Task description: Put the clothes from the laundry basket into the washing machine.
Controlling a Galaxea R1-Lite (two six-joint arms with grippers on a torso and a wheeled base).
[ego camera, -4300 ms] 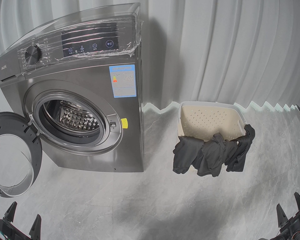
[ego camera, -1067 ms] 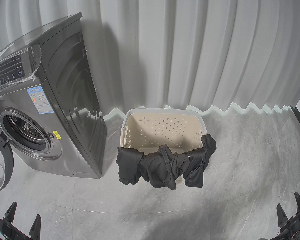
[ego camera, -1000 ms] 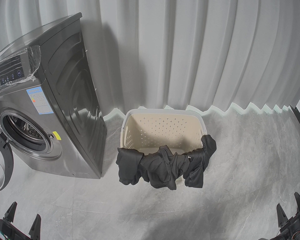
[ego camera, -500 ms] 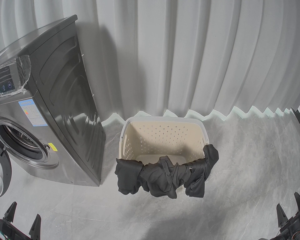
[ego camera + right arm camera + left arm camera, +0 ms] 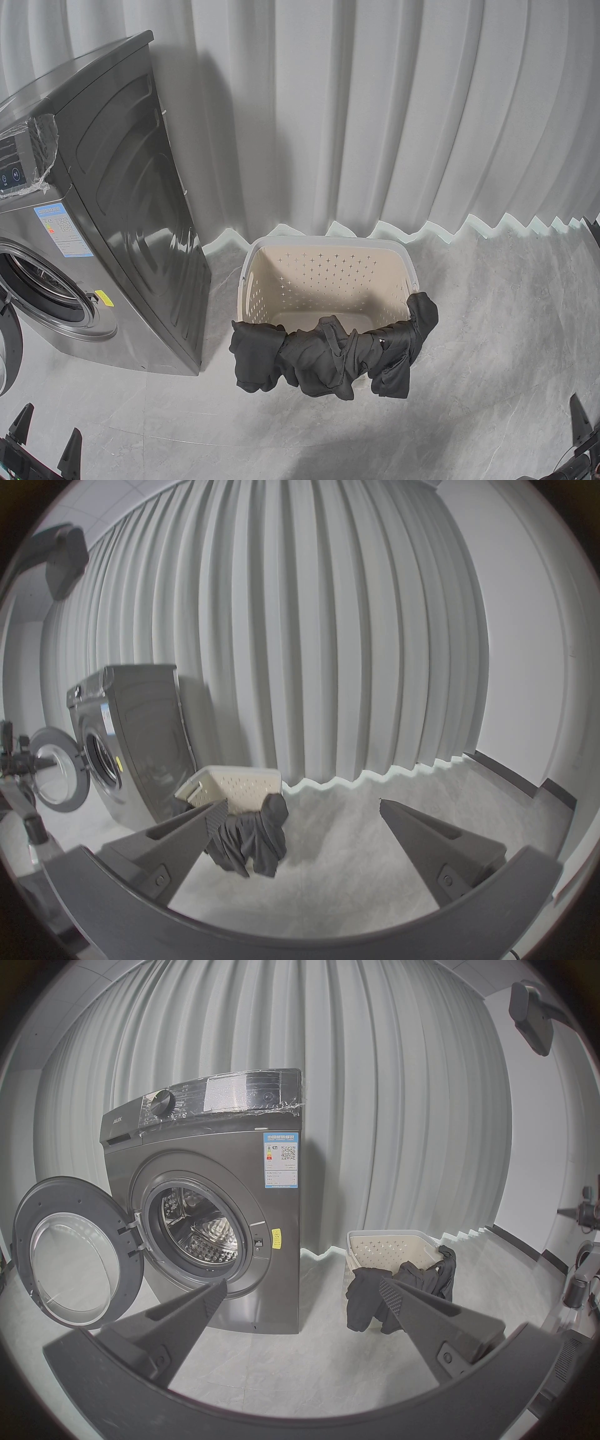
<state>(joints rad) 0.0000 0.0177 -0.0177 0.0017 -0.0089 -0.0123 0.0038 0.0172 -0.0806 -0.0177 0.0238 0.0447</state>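
Left pincer gapes, well apart from the clothes.

One washing machine, one laundry basket, one dark clothes bundle.

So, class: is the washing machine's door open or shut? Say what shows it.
Open. The round door is swung out to the side, and the metal drum shows through the opening.

Bare floor before laundry basket, clothes draped over near rim, washing machine just beside
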